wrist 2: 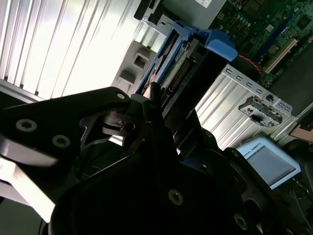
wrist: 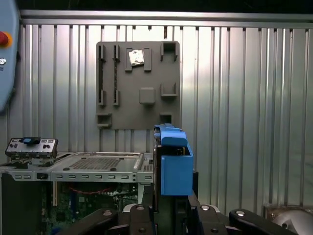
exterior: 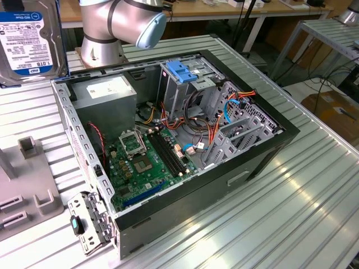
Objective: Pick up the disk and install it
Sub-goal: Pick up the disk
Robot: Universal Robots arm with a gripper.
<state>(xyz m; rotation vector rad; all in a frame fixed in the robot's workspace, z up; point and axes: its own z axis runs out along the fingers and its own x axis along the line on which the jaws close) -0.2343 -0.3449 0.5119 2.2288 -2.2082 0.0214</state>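
The hand is nearest the lens in both wrist views, its black body clamped from both sides on the disk. The disk stands edge-on in the grip with its blue rail along the outer edge. In the exterior view the disk is up in the air at the exterior view's left, with its white label (blue band on top) facing the camera. It is clear of the bench.

The open case lies on its side in the middle of the bench. In the first wrist view the disk's end shows against the case's rim, on the side that faces the grey fixture. The fixture lies flat on the bench beside the case, toward the bench's edge at the exterior view's left.

Inside the case, the green motherboard covers the floor. The grey power supply fills the corner nearest the arm. The metal cage with a blue latch stands beside the power supply, well apart from the held disk. Orange and blue cables loop across the open bays next to the cage and down toward the motherboard.
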